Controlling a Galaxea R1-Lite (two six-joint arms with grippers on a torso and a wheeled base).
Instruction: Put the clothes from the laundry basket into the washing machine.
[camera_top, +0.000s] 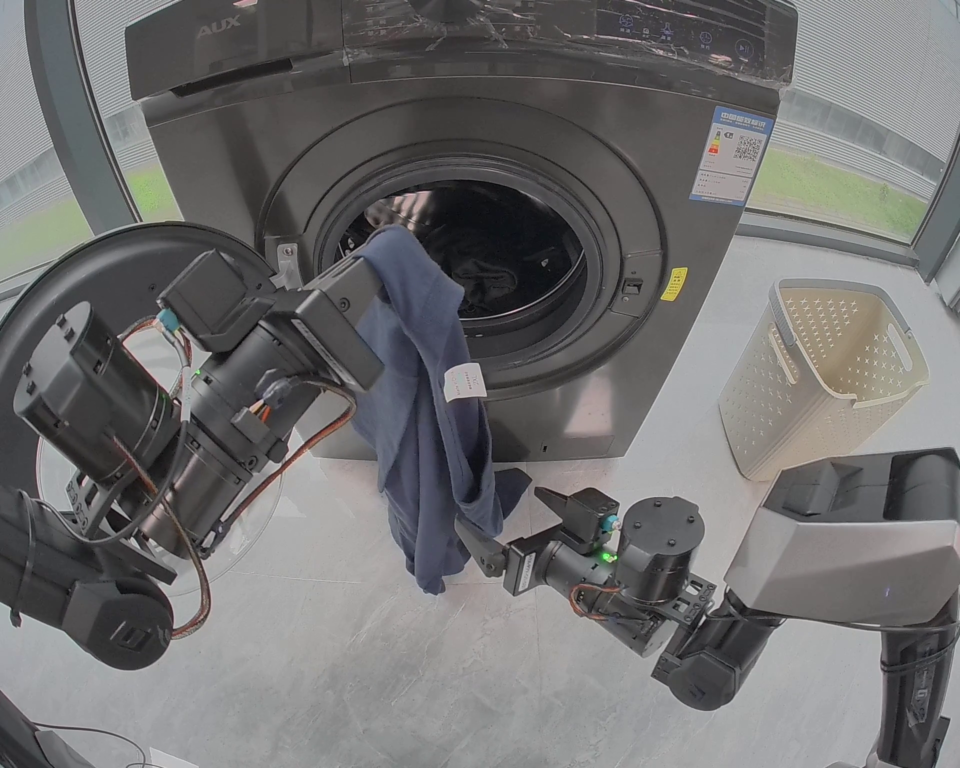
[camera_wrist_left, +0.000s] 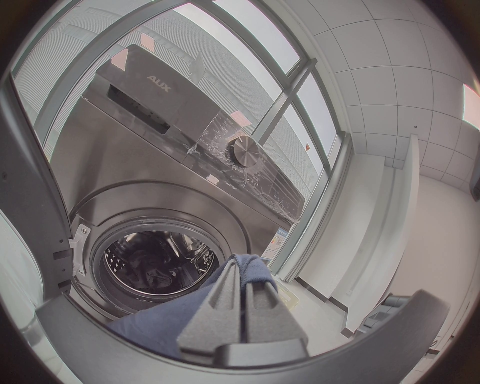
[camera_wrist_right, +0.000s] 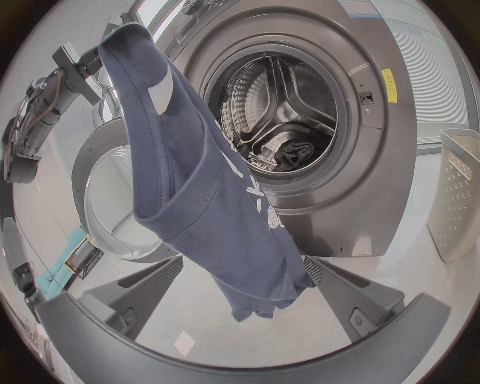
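Observation:
A navy blue garment hangs from my left gripper, which is shut on its top edge just in front of the washing machine's open drum mouth. In the left wrist view the fingers pinch the blue cloth tight. The garment's lower end dangles between the open fingers of my right gripper, held low near the floor. A dark garment lies inside the drum. The cream laundry basket stands on the floor to the right.
The machine's round door stands swung open on the left, behind my left arm. Pale tiled floor stretches in front of the machine. Windows run behind the machine.

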